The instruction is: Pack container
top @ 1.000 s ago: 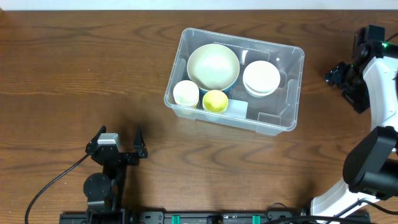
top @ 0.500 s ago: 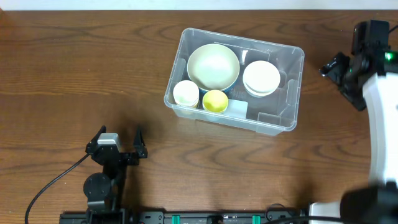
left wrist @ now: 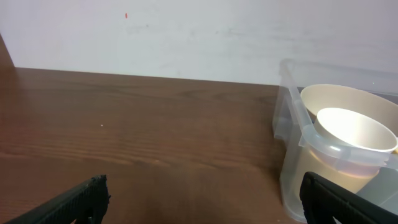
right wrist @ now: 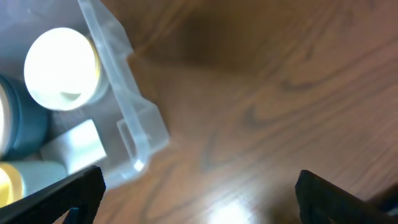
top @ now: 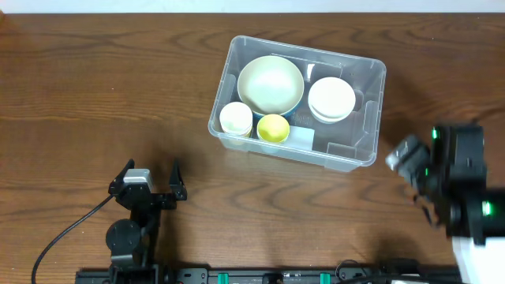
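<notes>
Right gripper (right wrist: 199, 202) withdrawn from large clear rectangular plastic container (top: 373, 118) toward base; left gripper (top: 151, 175) parked; both wide apart, empty; packing likely done.

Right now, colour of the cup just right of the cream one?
That cup is yellow; it shows best in the overhead view.

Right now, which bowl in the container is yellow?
The small yellow bowl between the small white bowl and the white label, at the container's near wall. Others are paler.
</notes>
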